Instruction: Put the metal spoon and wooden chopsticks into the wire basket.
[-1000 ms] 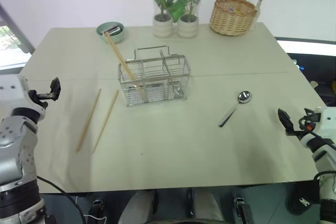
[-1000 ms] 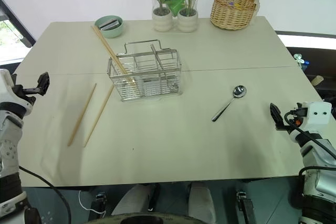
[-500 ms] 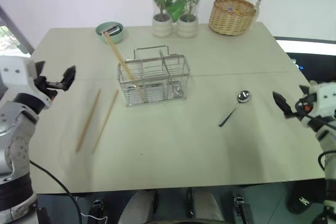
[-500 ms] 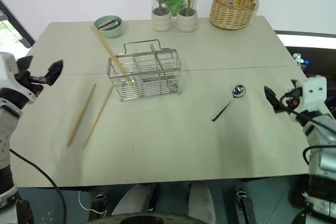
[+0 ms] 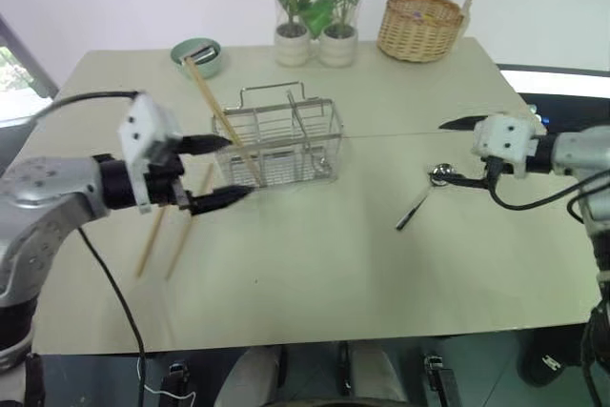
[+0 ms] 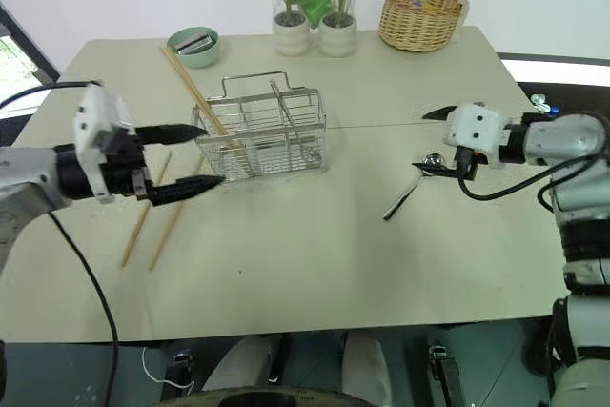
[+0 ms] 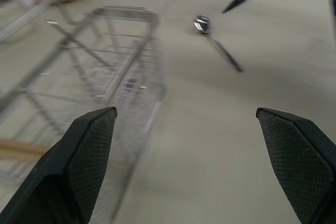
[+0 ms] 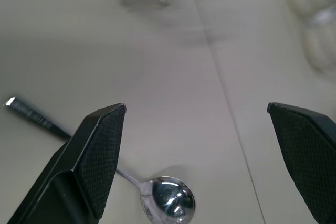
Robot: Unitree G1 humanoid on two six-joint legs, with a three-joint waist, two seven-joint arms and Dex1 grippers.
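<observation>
The wire basket (image 5: 286, 140) stands mid-table, and one of the wooden chopsticks (image 5: 214, 107) leans in its left end. Two more chopsticks (image 5: 152, 235) lie flat on the table left of it, partly behind my left arm. My left gripper (image 5: 224, 171) hovers open just left of the basket, pointing toward it, with nothing between its fingers. The metal spoon (image 5: 416, 207) lies right of the basket, bowl away from me. My right gripper (image 5: 454, 152) is open above the spoon's bowl (image 8: 170, 200) and is not touching it. The spoon (image 7: 210, 35) is also in the left wrist view beyond the basket (image 7: 100, 61).
A green bowl (image 5: 200, 52), two potted plants (image 5: 310, 40) and a wicker basket (image 5: 419, 30) stand along the far edge of the table (image 5: 305, 302). Bare tabletop lies between the basket and the near edge.
Both arms have swung inward from the table's sides: the left gripper to beside the basket, the right gripper to above the spoon's bowl. Both stayed open. Spoon and chopsticks have not moved.
</observation>
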